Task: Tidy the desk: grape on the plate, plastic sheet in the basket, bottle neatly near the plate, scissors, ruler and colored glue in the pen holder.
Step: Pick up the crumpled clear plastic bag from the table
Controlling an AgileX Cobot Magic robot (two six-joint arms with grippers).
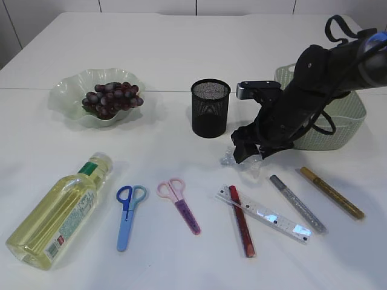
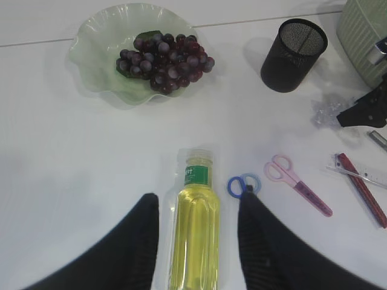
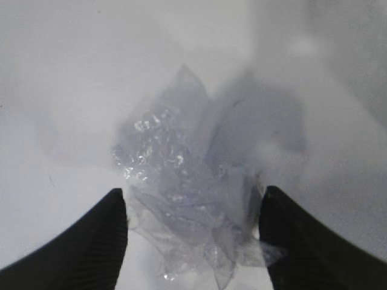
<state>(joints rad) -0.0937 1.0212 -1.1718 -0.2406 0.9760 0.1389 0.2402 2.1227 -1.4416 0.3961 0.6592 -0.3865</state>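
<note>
- Altogether, the white table (image 1: 181, 54) carries one pen holder, one plate, one bunch of grapes, one bottle, two pairs of scissors, one ruler, three glue pens, one basket and one plastic sheet.
- One black mesh pen holder (image 1: 210, 109) stands upright near the middle of the table; it serves as the landmark for everything below.
- One pale green wavy-edged plate (image 1: 71, 90) sits to the left of the pen holder, and one bunch of dark purple grapes (image 1: 112, 98) lies on it.
- One clear plastic bottle of yellow liquid with a green label (image 1: 57, 211) lies on its side, front-left of the pen holder.
- Two pairs of scissors lie in front of the pen holder: one blue-handled pair (image 1: 127, 213) and one pink-handled pair (image 1: 180, 203), apart from each other.
- One clear flat ruler (image 1: 266, 214) lies front-right of the pen holder, with one red glitter glue pen (image 1: 241, 220) crossing it.
- Two more glue pens, one silver (image 1: 296, 203) and one gold (image 1: 332, 192), lie further right.
- One pale green woven basket (image 1: 347, 127) stands right of the pen holder.
- One crumpled clear plastic sheet (image 3: 181, 199) lies on the table just right of the pen holder.
- Right gripper (image 3: 192, 241): jaws spread, one on each side of the plastic sheet.
- Left gripper (image 2: 196, 241): jaws spread, high above the table; not touching the bottle.
</note>
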